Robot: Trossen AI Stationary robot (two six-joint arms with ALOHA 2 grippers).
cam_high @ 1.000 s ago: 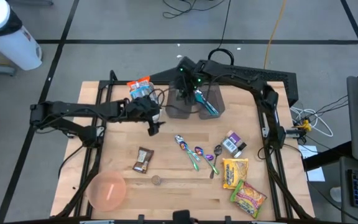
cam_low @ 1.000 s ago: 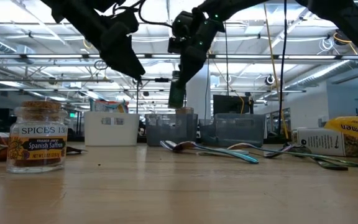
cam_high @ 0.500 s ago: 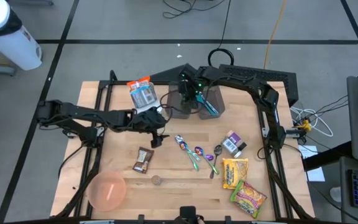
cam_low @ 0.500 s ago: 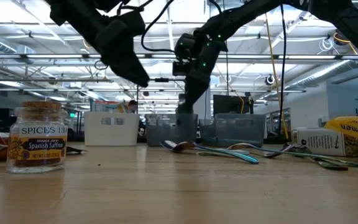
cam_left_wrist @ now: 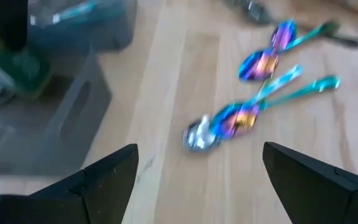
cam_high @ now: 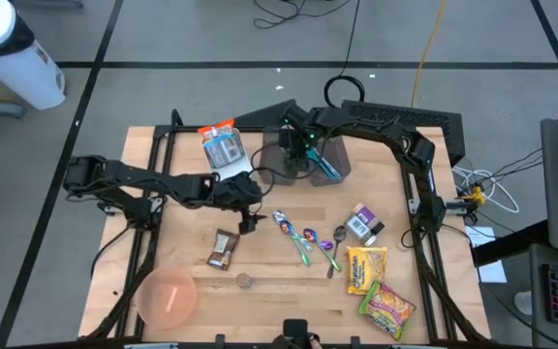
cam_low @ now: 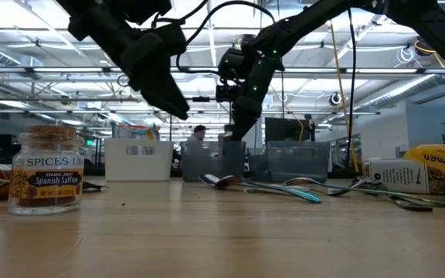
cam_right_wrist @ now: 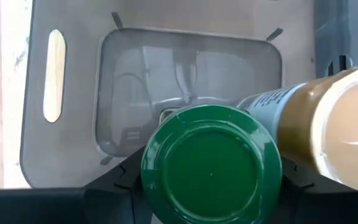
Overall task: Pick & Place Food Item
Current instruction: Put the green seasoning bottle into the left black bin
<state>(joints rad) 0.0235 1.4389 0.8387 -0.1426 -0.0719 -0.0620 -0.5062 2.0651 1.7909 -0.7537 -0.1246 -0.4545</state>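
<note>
My right gripper is over the dark grey bin at the table's far middle, shut on a jar with a green lid. The jar hangs upright above the bin's floor. A second jar with a tan lid stands upright beside it. My left gripper is open and empty above the bare wood, between the bin and the iridescent spoons. A brown food packet lies flat toward the near edge from my left gripper. My right gripper holds the green-lidded jar between its two fingers, one on each side of the jar's body just under the lid. The fingers point down from above. The lid hides the place of contact. The jar stands upright within the bin's opening.
A white bin with an orange and blue packet stands left of the grey bin. A small box, two yellow ramen packets, a spice jar and a pink bowl lie toward the near edge.
My left gripper has gone from beside the white bin toward the table's near edge and a little right, staying open. My right gripper has gone down with the green-lidded jar into the grey bin.
</note>
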